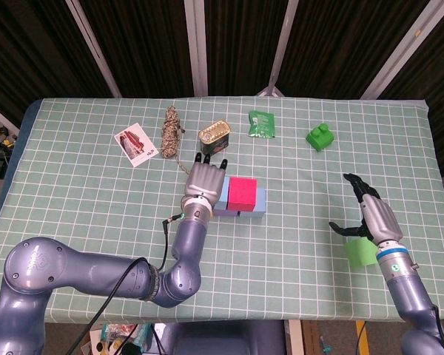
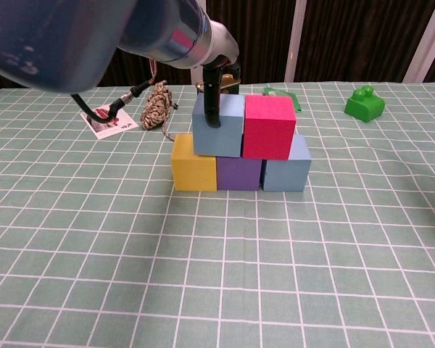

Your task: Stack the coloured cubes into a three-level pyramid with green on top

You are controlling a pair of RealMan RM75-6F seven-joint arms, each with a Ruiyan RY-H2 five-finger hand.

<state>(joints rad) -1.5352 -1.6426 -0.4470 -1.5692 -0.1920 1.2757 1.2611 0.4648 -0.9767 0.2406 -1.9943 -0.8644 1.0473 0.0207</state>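
Our left hand (image 1: 205,180) grips the second-level pale blue foam cube (image 2: 218,127); we should seat it flush beside the magenta foam cube (image 2: 268,127). Our right hand (image 1: 373,216), fingers spread, holds nothing.

Head view overhead; chest view low, close; both share cube stack (image 1: 237,198).

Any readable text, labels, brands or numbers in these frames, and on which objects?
No text reads clearly.
Card: red picture, any print too small.
Tin: label blurred.
Green packet: markings illegible.
Cubes and green toy brick: no text visible.
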